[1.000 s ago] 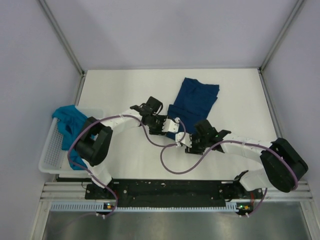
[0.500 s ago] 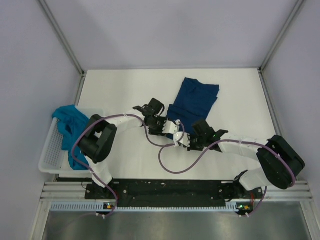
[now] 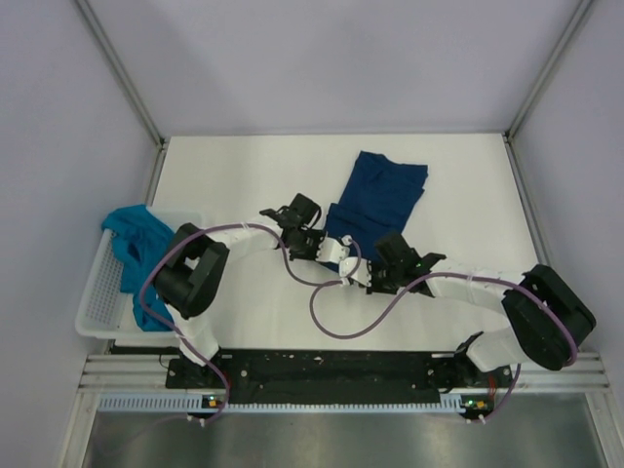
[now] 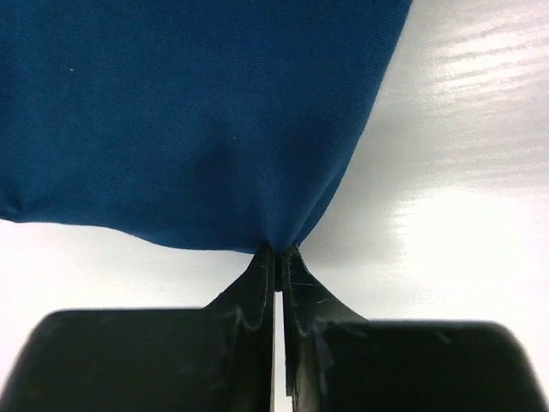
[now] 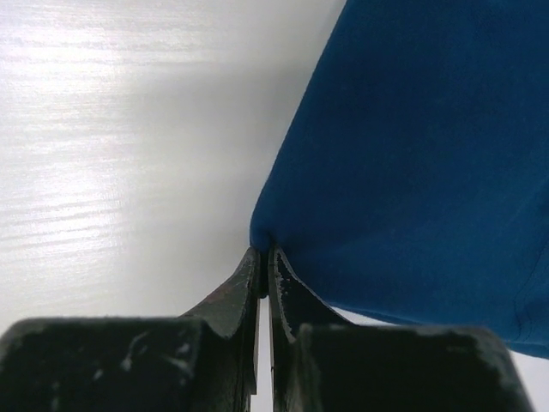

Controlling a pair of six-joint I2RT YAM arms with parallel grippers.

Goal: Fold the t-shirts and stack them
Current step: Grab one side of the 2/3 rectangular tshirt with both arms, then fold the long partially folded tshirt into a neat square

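Basket: white basket at your near left, at the table's left edge.
Teal shirt: the teal shirt lies bunched in the basket's far end, with a strip trailing down toward the near end. Neither gripper touches it.
Right gripper: your right gripper has its fingers pressed together on a fold of the navy shirt. In the wrist view the cloth puckers at the tips and spreads up and to the right, with bare table on the left.
Left gripper: your left gripper is pinched the same way on the shirt's edge. There the cloth gathers to a point at the tips and fans up and to the left.
Spacing: from above, the two grippers sit close together at the shirt's near end, the right one slightly nearer you.
Navy shirt: it lies flat near the table's middle, slanting away to the right. Its near edge is hidden under the grippers.
Table: white table, with pale walls beyond.
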